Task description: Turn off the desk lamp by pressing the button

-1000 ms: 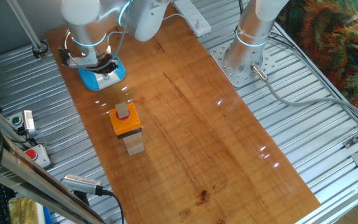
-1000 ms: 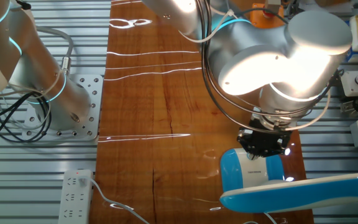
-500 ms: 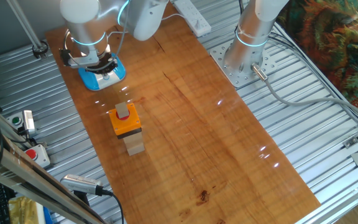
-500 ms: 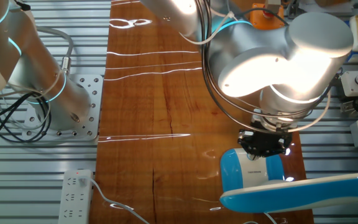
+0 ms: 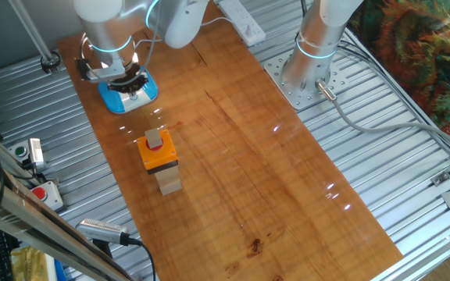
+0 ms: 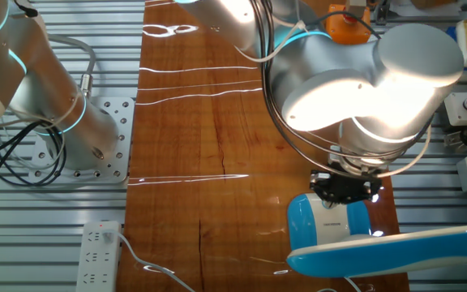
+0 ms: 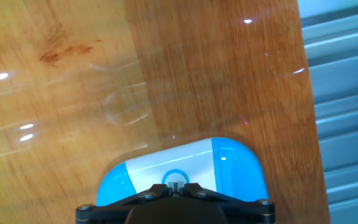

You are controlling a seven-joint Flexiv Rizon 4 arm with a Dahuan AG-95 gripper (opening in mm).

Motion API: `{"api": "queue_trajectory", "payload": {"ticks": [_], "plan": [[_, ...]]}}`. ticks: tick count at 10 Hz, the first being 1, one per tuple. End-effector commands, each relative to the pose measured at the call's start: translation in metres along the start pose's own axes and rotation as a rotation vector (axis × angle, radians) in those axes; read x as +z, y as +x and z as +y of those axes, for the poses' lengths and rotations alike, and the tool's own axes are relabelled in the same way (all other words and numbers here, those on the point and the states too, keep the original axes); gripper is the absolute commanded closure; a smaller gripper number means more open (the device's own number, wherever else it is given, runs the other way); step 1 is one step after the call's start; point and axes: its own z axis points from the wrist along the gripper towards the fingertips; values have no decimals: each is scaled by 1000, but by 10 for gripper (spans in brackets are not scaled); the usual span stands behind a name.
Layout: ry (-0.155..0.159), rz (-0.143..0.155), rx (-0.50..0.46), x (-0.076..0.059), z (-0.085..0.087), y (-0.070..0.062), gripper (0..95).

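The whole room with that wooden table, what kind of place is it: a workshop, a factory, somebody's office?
Most likely a robotics lab or test bench. A wooden table lies on a ribbed metal frame, a second robot arm is bolted beside it, and the working arm's gripper hangs over the desk lamp.

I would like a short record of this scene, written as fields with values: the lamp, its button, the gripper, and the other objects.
lamp: desk lamp near the far left corner of the wooden table, white and blue base
button: ringed in blue on the base's white face
gripper: gripper directly above the button; finger state not visible
contact: cannot tell
other objects: orange box with red cap, power strip
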Motion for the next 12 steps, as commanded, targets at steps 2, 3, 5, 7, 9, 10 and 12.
{"api": "queue_trajectory", "payload": {"ticks": [2, 3, 5, 7, 9, 10, 12], "plan": [[2, -5, -15, -1, 3, 0, 950], [3, -12, -11, 0, 4, 0, 950], [4, -22, -4, 1, 5, -3, 950], [10, -21, -3, 2, 5, -4, 950], [19, -21, -2, 2, 5, -4, 950], [21, -22, -1, 2, 5, -4, 950], [29, -20, -6, 1, 4, -4, 950]]}}
